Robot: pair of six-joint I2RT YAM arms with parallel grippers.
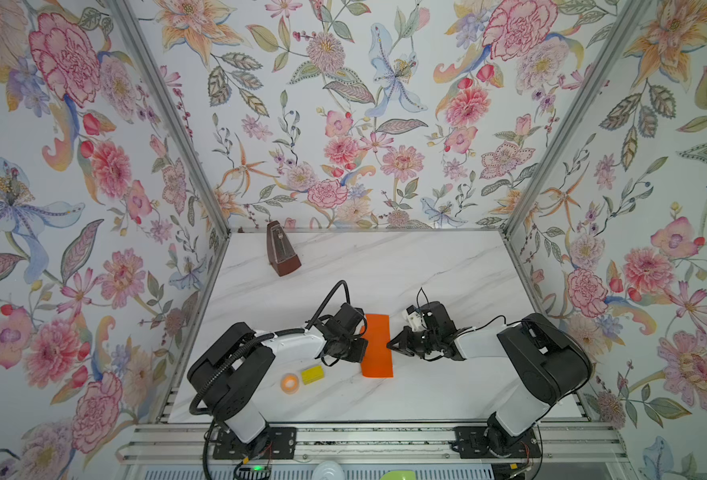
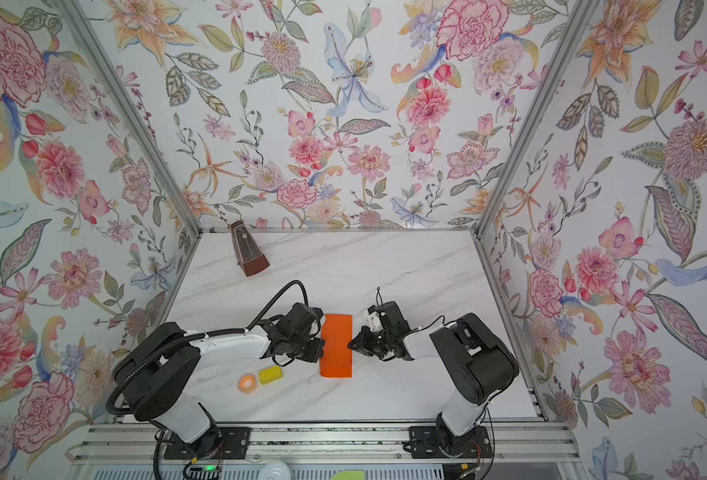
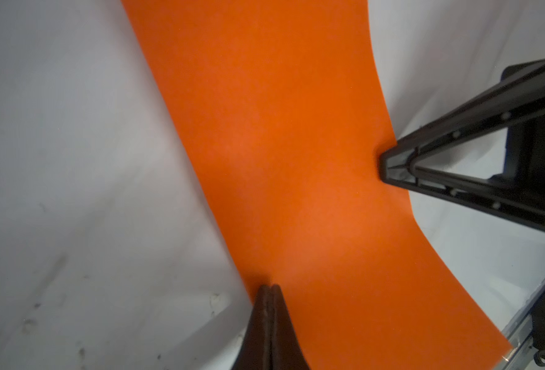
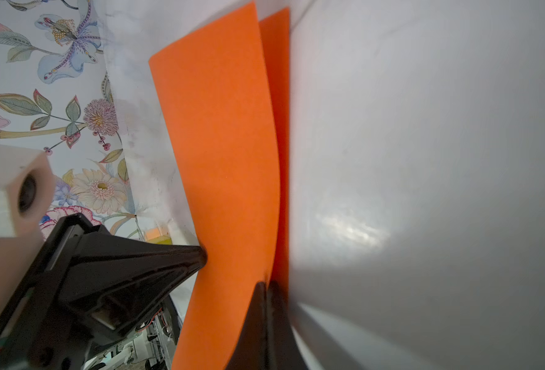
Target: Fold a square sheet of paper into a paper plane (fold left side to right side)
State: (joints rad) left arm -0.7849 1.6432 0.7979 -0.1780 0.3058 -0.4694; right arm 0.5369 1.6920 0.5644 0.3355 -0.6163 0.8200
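Note:
The square sheet of paper [image 1: 377, 347] [image 2: 336, 347] is bright orange and lies doubled over into a narrow upright rectangle at mid-table. No paper plane shape shows. My left gripper [image 1: 365, 344] [image 3: 270, 286] is shut, its tip resting on the paper's left long edge. My right gripper [image 1: 388, 345] [image 4: 266, 283] is shut too, with its tip at the right long edge. There the upper layer [image 4: 220, 144] bows slightly off the lower layer [image 4: 280, 96]. Each wrist view also catches the opposite gripper touching the far edge.
A brown metronome [image 1: 282, 253] stands at the back left of the white marble table [image 1: 447, 266]. An orange tape ring [image 1: 290, 382] and a small yellow block [image 1: 312, 374] lie front left, beside the left arm. Floral walls close in three sides.

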